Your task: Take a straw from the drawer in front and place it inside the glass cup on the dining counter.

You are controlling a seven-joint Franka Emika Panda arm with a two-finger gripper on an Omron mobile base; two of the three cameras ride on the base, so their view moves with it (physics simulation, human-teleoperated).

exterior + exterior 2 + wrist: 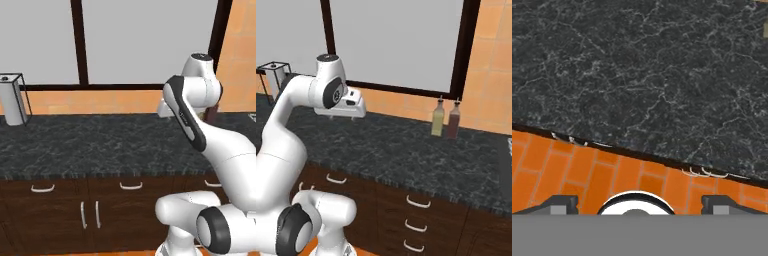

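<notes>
The task looks barely begun. The jaws point(639, 202) hang spread wide and hold nothing, high above the black speckled desk point(90, 142), as the hand view shows by the two dark tips far apart. The drawer point(131, 183) just below the desk edge is shut, its curved silver handle point(131, 186) untouched. The straw is presumably inside, hidden. Opening, picking the straw and carrying it to the cup all remain.

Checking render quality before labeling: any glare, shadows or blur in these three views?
Left base view: flat even light, no glare on the black worktop, drawer handles slightly soft. Right base view: no cast shadows under the two bottles. Hand view: worktop veining sharp, open gripper tips unblurred.
</notes>
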